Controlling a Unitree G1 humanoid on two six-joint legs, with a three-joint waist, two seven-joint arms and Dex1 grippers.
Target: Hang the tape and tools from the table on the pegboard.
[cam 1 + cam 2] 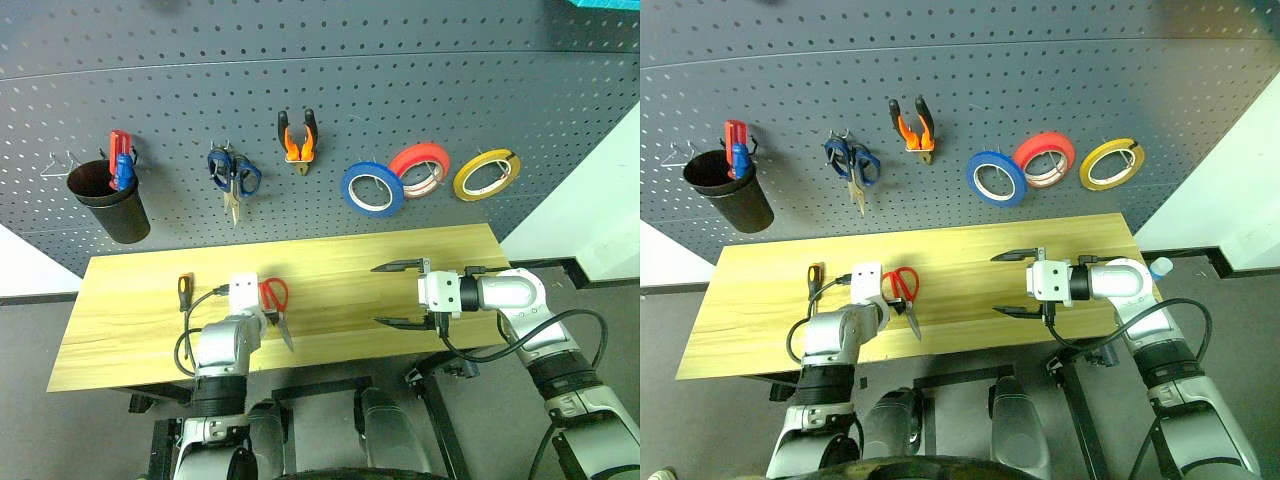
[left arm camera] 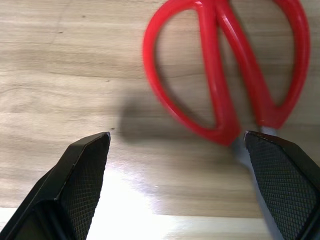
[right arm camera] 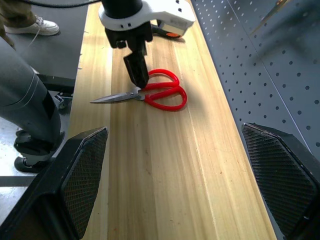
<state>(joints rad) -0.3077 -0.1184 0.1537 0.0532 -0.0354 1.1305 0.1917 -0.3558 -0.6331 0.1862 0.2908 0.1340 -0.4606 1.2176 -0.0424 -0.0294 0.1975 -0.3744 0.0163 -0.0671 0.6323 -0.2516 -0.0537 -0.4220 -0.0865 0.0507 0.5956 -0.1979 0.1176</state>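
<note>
The left pincer (image 2: pixel 177 145) is spread wide over the red-handled metal scissors (image 1: pixel 275 300) near the front edge of the light wooden worktop (image 1: pixel 340 275) (the right pincer (image 1: pixel 400 294) is spread too), and might push them off.

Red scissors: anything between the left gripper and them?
Nothing visible. The left gripper hangs open just above the red scissors on the table, one finger over the blades and the other off to the side, with only bare wood between.
</note>
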